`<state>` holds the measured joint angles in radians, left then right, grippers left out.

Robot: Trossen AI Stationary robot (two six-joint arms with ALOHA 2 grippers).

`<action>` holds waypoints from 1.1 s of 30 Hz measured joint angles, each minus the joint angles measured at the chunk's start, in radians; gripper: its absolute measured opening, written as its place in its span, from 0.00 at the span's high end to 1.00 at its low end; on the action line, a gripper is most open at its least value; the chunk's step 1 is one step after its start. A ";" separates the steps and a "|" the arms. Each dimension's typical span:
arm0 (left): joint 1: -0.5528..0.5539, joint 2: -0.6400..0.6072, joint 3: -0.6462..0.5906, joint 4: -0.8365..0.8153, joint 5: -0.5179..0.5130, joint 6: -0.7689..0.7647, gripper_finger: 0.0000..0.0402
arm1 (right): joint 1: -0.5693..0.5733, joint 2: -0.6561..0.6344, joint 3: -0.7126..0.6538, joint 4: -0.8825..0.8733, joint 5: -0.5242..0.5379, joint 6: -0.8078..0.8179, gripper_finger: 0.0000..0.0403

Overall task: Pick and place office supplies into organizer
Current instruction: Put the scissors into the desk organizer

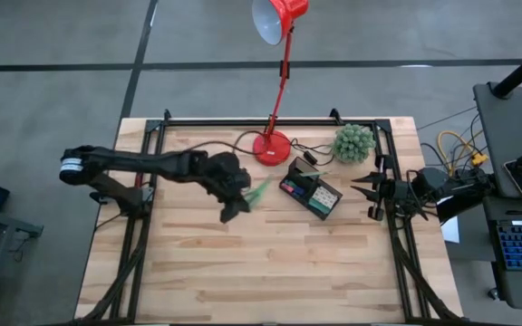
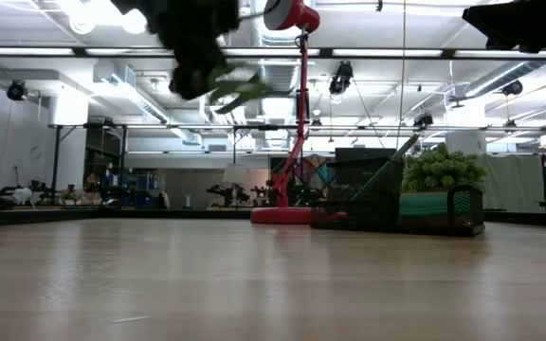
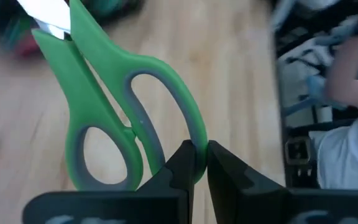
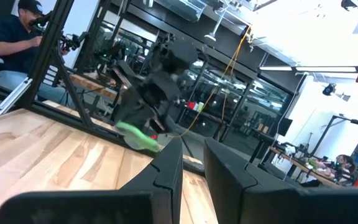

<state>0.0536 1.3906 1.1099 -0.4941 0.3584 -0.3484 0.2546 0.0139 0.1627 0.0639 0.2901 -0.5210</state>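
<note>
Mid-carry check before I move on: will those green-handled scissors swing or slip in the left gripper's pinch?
The green-handled scissors are probably rigid, but the left gripper pinches only one handle loop's rim, so they may pivot. The smooth-looking plastic could slip. The blades stick out far ahead, likely adding leverage.

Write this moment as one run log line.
left gripper: shut on scissors, lifted | right gripper: waiting, empty | organizer: scissors not in

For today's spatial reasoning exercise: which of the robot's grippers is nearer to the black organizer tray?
Right. The right gripper waits empty beside the organizer, near the table's edge. The left gripper sits slightly farther off on the organizer's other side, holding the green scissors in the air.
</note>
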 joint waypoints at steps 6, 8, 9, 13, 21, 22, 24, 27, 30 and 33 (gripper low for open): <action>-0.077 0.074 0.024 0.258 0.010 0.228 0.97 | 0.000 0.001 0.000 0.003 0.000 0.000 0.86; -0.089 0.102 0.041 0.266 -0.001 0.332 0.97 | 0.000 0.000 0.000 0.001 0.000 0.000 0.86; -0.093 0.119 0.051 0.266 -0.026 0.371 0.97 | 0.000 0.001 0.000 0.002 0.000 0.000 0.86; -0.094 0.182 0.105 0.267 -0.199 0.496 0.97 | 0.000 0.000 0.000 0.001 0.003 0.000 0.86; -0.099 0.259 0.284 0.012 -0.671 0.769 0.97 | 0.000 0.000 0.000 0.001 0.003 -0.001 0.86; -0.100 0.267 0.302 -0.031 -0.721 0.791 0.97 | 0.000 0.000 0.000 0.001 0.003 -0.003 0.86; -0.101 0.285 0.340 -0.080 -0.806 0.834 0.97 | 0.000 0.001 0.000 0.000 0.010 -0.004 0.86; -0.114 0.319 0.382 -0.120 -0.938 0.912 0.97 | 0.000 0.000 0.000 0.000 0.028 -0.003 0.86; -0.134 0.372 0.410 -0.138 -1.122 1.040 0.97 | 0.000 0.000 0.000 -0.001 0.032 -0.003 0.86; -0.154 0.432 0.437 -0.144 -1.297 1.181 0.97 | 0.000 0.001 0.000 -0.001 0.033 -0.003 0.86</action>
<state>-0.1000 1.8225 1.5464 -0.6379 -0.9388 0.8329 0.2546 0.0145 0.1627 0.0631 0.3229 -0.5240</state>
